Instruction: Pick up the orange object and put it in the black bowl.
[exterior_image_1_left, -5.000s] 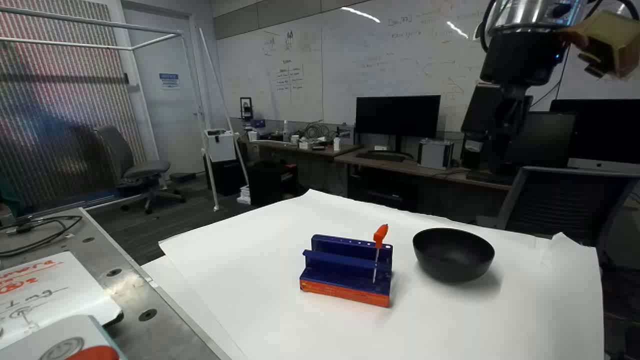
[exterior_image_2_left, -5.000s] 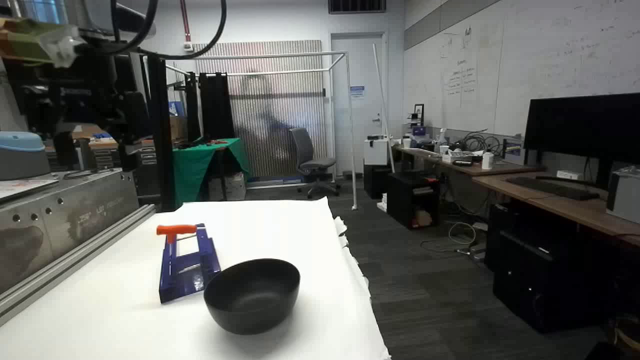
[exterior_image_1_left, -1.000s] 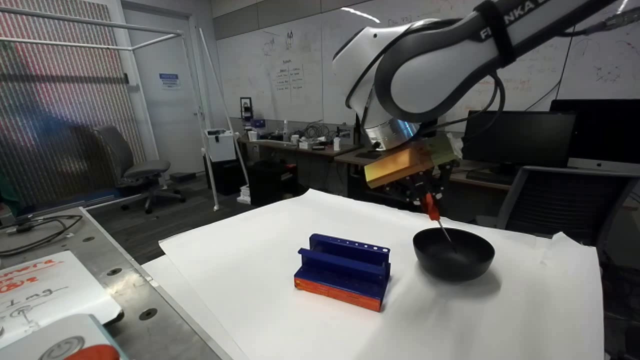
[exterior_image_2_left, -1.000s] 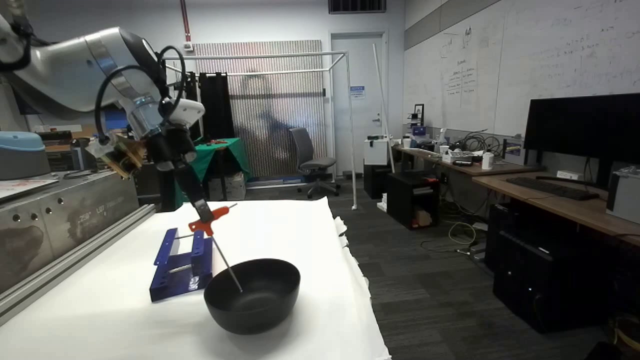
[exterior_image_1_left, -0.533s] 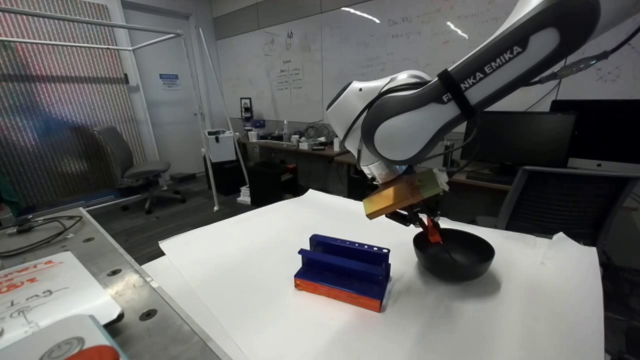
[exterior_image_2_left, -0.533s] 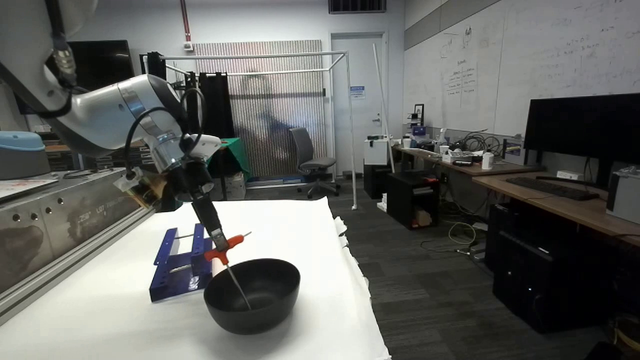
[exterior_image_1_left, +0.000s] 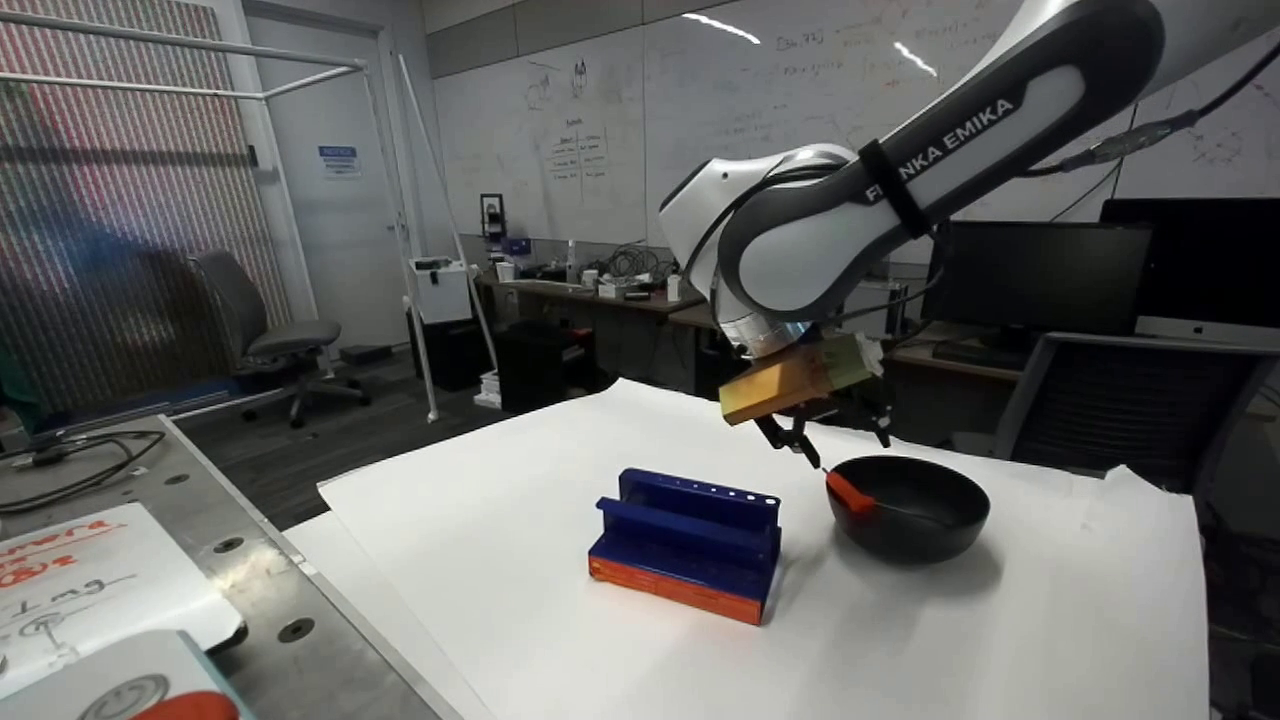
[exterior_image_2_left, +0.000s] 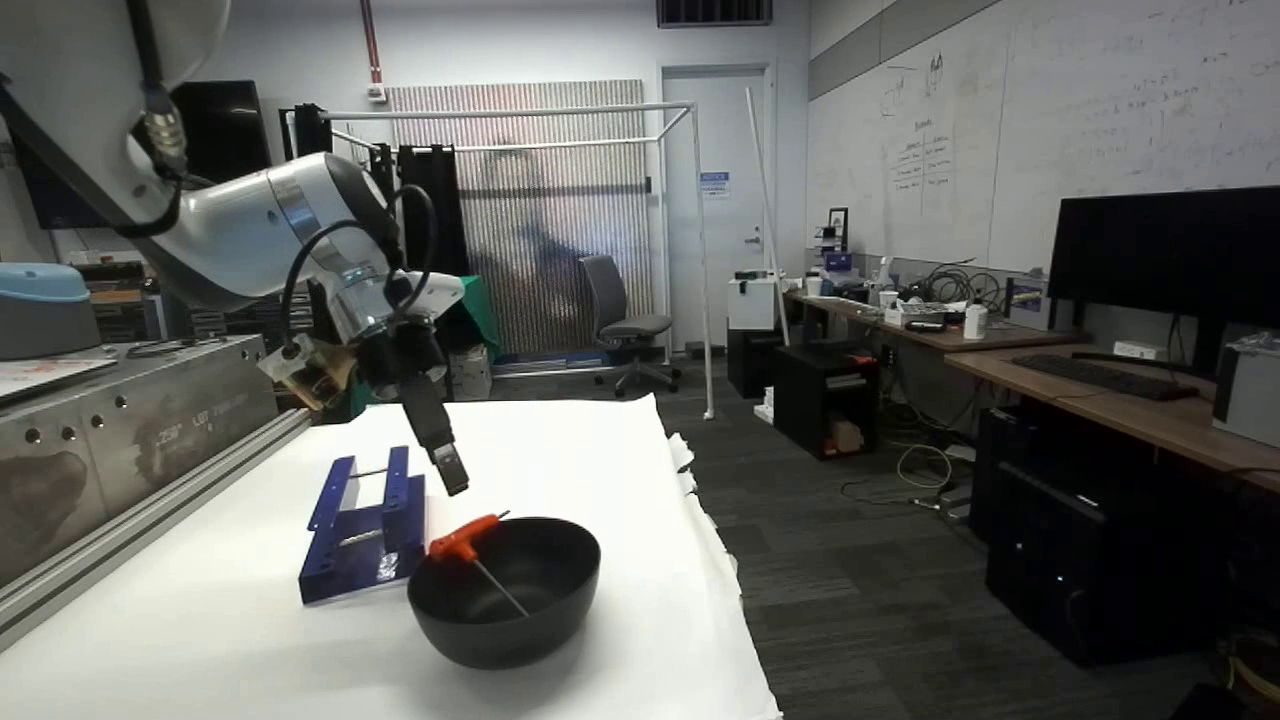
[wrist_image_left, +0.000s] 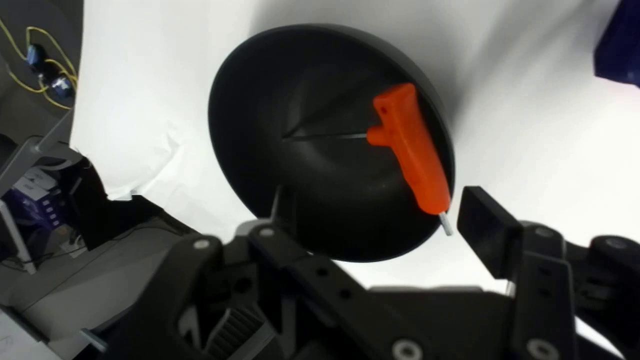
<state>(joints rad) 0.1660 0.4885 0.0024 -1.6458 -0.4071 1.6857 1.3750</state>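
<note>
Where a white sheet (exterior_image_1_left: 500, 600) spreads across an exterior view, we list: black bowl (exterior_image_1_left: 915, 545), upright; orange T-handled tool (exterior_image_1_left: 850, 494), resting in the bowl, handle tilted at the rim; blue rack (exterior_image_1_left: 690, 525) on an orange base, near the bowl but apart from it; gripper (exterior_image_1_left: 848, 450), above the rim, jaws parted, the tool free of them. In an exterior view we enter: arm (exterior_image_2_left: 240, 225), reaching in from the upper left; gripper, seen edge-on, its lower end above the tool and apart from it; tool handle, leaning on the side of the bowl nearest the rack; black monitor (exterior_image_2_left: 1165, 255), at the right edge. In the wrist view we record: fingers (wrist_image_left: 487, 232), spread wide to either side; handle, along the bowl's inner wall; long shaft, running toward the bowl's floor; short metal tip, jutting past the rim just beside a finger; blue rack, a corner showing, upper right
</note>
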